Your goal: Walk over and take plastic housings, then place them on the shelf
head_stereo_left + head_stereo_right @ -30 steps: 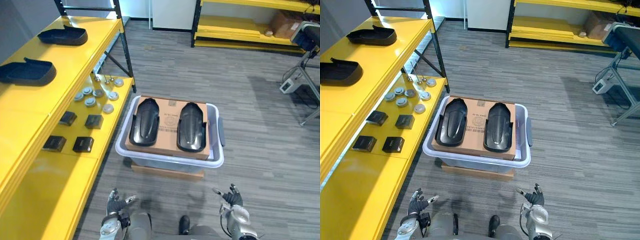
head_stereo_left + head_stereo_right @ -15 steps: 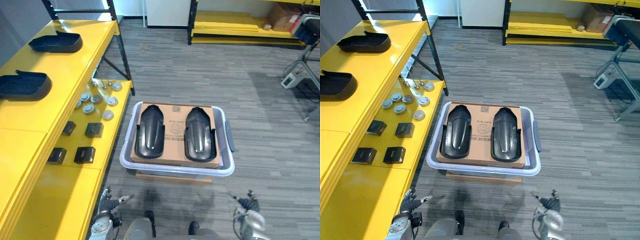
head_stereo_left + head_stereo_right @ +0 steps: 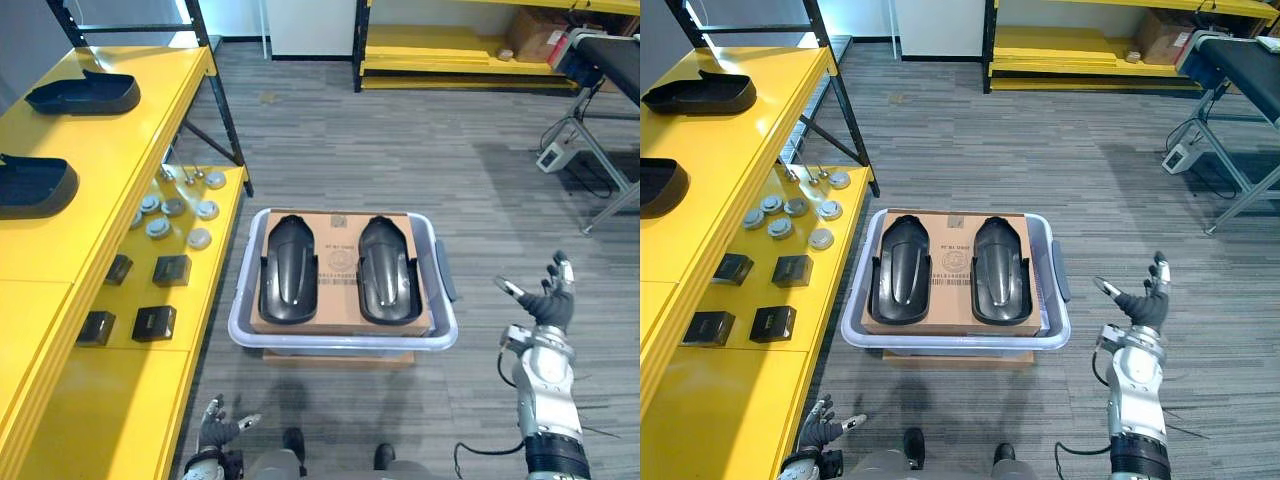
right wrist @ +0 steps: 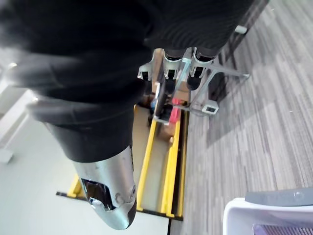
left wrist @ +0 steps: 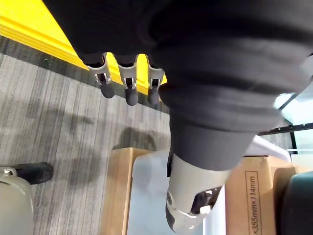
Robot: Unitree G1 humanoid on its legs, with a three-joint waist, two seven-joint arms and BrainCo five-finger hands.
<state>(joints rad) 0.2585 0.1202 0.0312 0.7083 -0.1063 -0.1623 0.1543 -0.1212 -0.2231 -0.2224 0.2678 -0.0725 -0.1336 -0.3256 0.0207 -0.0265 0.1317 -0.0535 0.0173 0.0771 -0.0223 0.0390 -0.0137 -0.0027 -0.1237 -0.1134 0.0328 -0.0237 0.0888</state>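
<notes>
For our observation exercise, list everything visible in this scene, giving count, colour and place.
Housings in tub: two, black, side by side on the cardboard.
Cardboard: one, brown, in the tub.
Tub: one, pale, on the floor beside the shelf.
Housings on shelf: two, dark, upper level.
Shelf: one, yellow, left side.
Discs: several, grey, lower level.
Blocks: four, black, lower level.
Far shelf: one, yellow, far end.
Left hand: open, low by the shelf.
Right hand: open, raised right of the tub.

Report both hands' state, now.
Left hand: open, holding nothing.
Right hand: open, fingers spread, holding nothing.
</notes>
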